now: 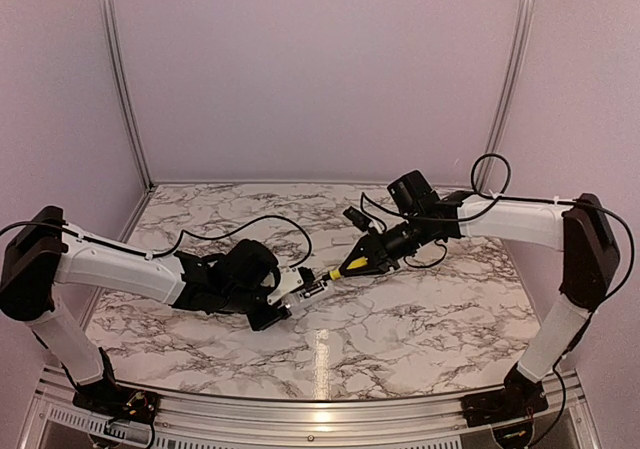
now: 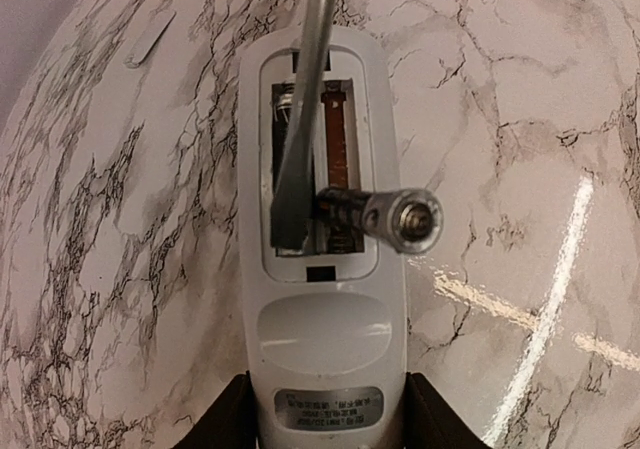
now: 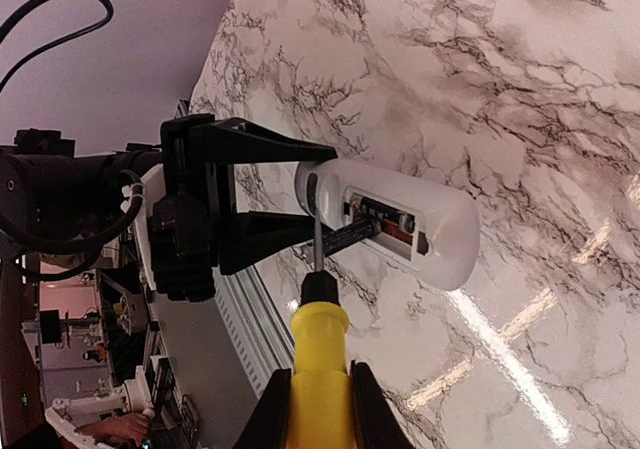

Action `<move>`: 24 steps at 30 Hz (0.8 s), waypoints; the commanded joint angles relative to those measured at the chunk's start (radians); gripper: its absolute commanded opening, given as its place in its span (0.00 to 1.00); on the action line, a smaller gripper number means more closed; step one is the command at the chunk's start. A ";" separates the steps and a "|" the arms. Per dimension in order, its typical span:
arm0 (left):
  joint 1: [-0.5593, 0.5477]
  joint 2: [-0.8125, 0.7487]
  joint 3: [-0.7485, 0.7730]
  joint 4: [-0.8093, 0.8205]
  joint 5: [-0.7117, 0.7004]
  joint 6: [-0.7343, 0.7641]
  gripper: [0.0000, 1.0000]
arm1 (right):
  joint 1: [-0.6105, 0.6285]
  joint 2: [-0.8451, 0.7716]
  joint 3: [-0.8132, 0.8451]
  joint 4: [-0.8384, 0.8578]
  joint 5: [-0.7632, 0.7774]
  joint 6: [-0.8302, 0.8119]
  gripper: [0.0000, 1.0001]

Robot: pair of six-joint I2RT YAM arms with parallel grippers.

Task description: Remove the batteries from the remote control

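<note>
Where the white marble-patterned tabletop (image 1: 420, 319) spreads out with its grey and black veins, a bright streak of light glints off its glossy finish near the front middle. Plain pale lilac walls (image 1: 320, 69) close it in behind and at both sides. There are aluminium uprights (image 1: 122, 79) in the back corners and a ribbed metal rail (image 1: 320, 414) along the near edge. Black cables (image 1: 270, 231) loop over the marble from both arms.

Near the centre of the tabletop, the left gripper (image 1: 290, 297) has its fingers (image 2: 225, 419) clamped on either side of one end of the remote control (image 2: 320, 339). The remote's open battery compartment (image 2: 338, 139) faces up. Whether the remote touches the marble or is held just above it I cannot tell. The right gripper (image 3: 318, 424) has its fingers (image 3: 275, 419) clenched around the yellow handle of the screwdriver (image 3: 318, 359), and the blade reaches down into the left side of the compartment. One battery (image 2: 385, 214) is tilted up out of the recess, with its inner end against the blade and its metal end poking past the remote's right edge. The other battery lies in the recess. A small flat pale strip (image 2: 150, 39) lies on the marble well apart from the remote, toward the wall.
</note>
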 commanded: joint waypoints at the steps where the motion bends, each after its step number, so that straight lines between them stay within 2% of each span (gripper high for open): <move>1: 0.013 0.014 0.042 0.007 0.022 0.022 0.00 | -0.007 0.033 0.034 0.056 -0.069 -0.026 0.00; 8: 0.017 0.032 0.061 0.003 0.033 0.025 0.00 | -0.007 0.080 0.059 0.027 -0.121 -0.077 0.00; 24: 0.020 0.076 0.101 0.000 0.018 0.032 0.00 | -0.007 0.135 0.091 -0.064 -0.121 -0.174 0.00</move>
